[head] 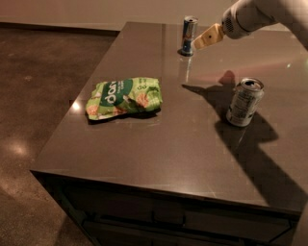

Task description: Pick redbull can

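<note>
The claw (201,42) hangs over the far end of the bench (183,149), just right of the redbull can (189,34); whether it is apart or together I cannot tell. The can stands upright near the far edge. It looks light, rigid, smooth and easily tipped, so take it around mid-body.

You can't see where the white robot arm (260,13) goes: it's cut off at the top-right edge. Tan gripper (206,37) is near the top middle, just beside the slim blue-and-silver redbull can (188,29); can't tell if touching. Dark grey table (168,144) is cut off at right.
</note>
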